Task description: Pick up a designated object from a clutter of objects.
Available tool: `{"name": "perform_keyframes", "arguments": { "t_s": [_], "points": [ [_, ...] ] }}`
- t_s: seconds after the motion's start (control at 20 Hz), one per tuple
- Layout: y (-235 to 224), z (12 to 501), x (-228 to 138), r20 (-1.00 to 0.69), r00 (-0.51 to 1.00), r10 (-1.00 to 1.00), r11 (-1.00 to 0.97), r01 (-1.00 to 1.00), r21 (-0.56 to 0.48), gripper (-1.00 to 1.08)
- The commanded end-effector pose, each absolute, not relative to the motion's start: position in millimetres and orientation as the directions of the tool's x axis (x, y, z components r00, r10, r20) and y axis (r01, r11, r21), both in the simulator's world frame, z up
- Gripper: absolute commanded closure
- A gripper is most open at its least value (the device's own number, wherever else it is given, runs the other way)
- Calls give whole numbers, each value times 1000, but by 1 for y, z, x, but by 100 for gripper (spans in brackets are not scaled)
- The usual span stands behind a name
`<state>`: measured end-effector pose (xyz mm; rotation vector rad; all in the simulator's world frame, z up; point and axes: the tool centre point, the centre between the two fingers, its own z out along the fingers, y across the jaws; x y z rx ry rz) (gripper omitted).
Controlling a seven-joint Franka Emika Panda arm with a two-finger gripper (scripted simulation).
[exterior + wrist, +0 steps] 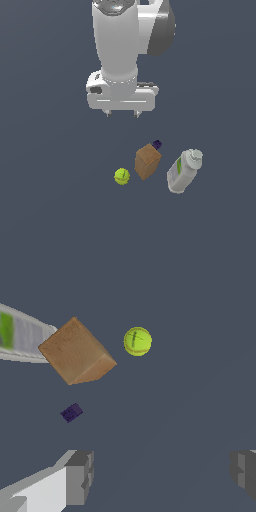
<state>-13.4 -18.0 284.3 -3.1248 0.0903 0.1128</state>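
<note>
My hand (122, 114) hangs high, fingers apart, empty. Tennis ball (122, 176) sits just beside the brown box (147, 161); a sloppy descent could clip it.

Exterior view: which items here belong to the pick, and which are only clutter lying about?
Part of the job:
- tennis ball, yellow-green, the item to pick, lying apart from the box
- gripper, open, above the items, holding nothing

Just lying about:
- brown box
- small purple piece beside the box
- white bottle with green-white label, standing upright
</note>
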Motion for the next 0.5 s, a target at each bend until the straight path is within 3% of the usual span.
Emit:
{"name": "perform_keyframes", "arguments": {
  "t_s": [0.0, 0.45],
  "points": [
    [-18, 284, -13, -72, 996, -57, -998, -58, -11, -92],
    [-29, 282, -15, -70, 990, -119, -992, -121, -34, -92]
  ]
}}
